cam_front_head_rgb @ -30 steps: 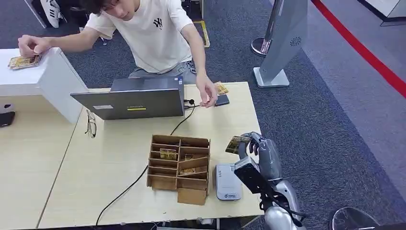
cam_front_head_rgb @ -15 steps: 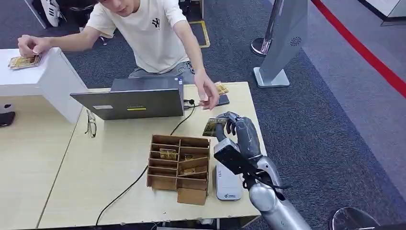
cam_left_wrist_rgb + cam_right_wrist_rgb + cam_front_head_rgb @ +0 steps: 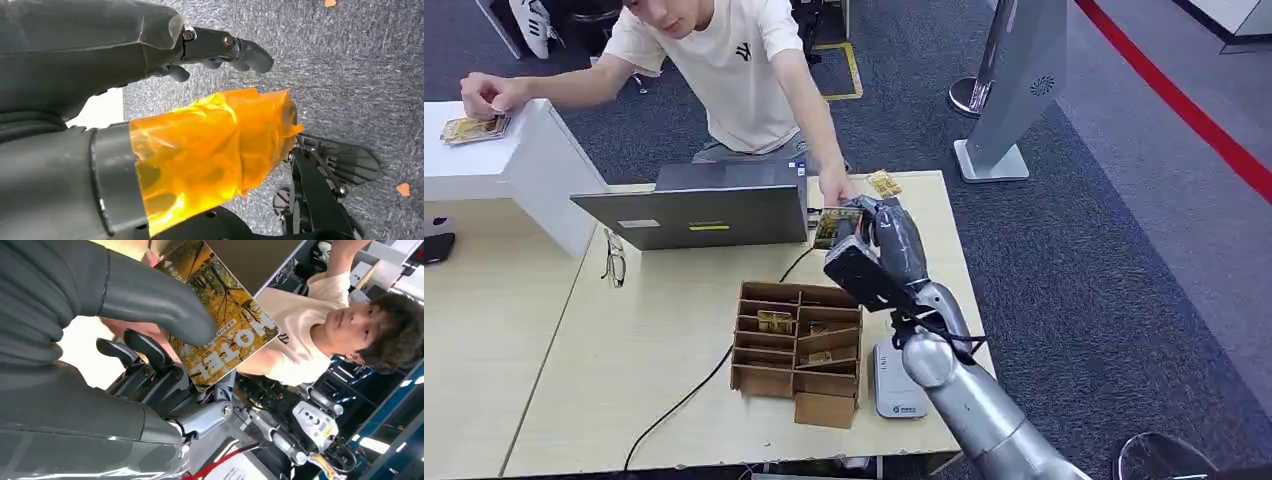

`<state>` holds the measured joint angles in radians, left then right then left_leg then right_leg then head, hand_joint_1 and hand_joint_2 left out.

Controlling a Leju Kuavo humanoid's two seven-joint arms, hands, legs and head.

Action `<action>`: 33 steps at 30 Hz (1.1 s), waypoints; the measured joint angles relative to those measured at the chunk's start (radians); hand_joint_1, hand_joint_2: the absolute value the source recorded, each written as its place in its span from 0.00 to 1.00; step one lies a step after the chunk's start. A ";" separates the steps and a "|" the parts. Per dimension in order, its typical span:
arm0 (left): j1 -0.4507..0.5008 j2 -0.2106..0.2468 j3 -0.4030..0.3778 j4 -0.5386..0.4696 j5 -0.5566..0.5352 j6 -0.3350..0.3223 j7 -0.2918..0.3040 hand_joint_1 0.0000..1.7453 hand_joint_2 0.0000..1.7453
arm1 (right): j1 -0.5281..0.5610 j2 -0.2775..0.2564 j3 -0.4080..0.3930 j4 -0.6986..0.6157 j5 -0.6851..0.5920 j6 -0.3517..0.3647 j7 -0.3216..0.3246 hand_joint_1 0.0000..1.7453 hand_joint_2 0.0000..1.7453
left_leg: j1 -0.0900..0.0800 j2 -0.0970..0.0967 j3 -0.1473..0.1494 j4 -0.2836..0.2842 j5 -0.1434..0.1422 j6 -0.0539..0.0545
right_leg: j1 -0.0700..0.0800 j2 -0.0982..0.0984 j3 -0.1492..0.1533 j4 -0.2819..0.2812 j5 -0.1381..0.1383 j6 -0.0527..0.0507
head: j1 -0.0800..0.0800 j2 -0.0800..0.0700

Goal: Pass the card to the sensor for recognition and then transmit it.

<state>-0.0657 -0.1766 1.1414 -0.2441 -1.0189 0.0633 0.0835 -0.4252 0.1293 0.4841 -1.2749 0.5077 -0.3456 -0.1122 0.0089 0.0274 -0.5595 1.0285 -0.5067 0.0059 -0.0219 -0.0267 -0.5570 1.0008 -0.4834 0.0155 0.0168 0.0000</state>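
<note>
Head view shows your right hand [image 3: 876, 232] pinching the yellow autumn-print hotel card [image 3: 830, 228] above the pale wooden bench [image 3: 654, 340], touching a person's outstretched hand [image 3: 834, 187]; your left hand [image 3: 150, 100] holds nothing.

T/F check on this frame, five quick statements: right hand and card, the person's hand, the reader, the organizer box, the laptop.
1. The right hand holds the card. True.
2. The card is resting on the white card reader. False: it is raised near the laptop, far from the reader.
3. The person's hand is close to the held card. True.
4. The cardboard organizer is empty. False: cards lie in some compartments.
5. The laptop lies closed flat. False: its lid stands open.
</note>
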 joint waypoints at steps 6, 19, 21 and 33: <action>-0.001 0.000 -0.007 0.000 0.000 0.000 0.000 0.00 0.00 | -0.012 0.015 0.002 0.033 0.021 -0.023 -0.001 1.00 1.00 | 0.000 0.000 0.000 0.000 0.000 0.000 | 0.000 0.000 0.000 0.000 0.000 0.000 | 0.000 0.000; -0.001 -0.001 -0.007 0.000 0.002 -0.002 0.000 0.00 0.00 | -0.014 0.017 0.002 0.079 0.036 -0.024 0.000 1.00 1.00 | 0.000 0.000 0.000 0.000 0.000 0.000 | 0.000 0.000 0.000 0.000 0.000 0.000 | 0.000 0.000; -0.001 -0.001 -0.007 0.000 0.002 -0.002 0.000 0.00 0.00 | -0.014 0.017 0.002 0.081 0.036 -0.024 0.000 1.00 1.00 | 0.000 0.000 -0.001 0.000 0.000 0.000 | 0.000 0.000 -0.001 0.000 0.000 0.000 | 0.000 0.000; -0.001 -0.001 -0.007 0.000 0.008 -0.003 0.000 0.00 0.00 | -0.011 0.017 0.002 0.095 0.054 -0.026 0.002 0.00 1.00 | 0.000 0.000 0.000 0.000 0.000 0.000 | 0.000 0.000 -0.001 0.000 0.000 0.000 | 0.000 0.000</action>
<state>-0.0671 -0.1778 1.1345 -0.2441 -1.0109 0.0606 0.0832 -0.4360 0.1461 0.4860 -1.1795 0.5619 -0.3715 -0.1098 0.0088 0.0274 -0.5599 1.0285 -0.5068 0.0058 -0.0219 -0.0267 -0.5577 1.0007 -0.4835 0.0153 0.0168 0.0000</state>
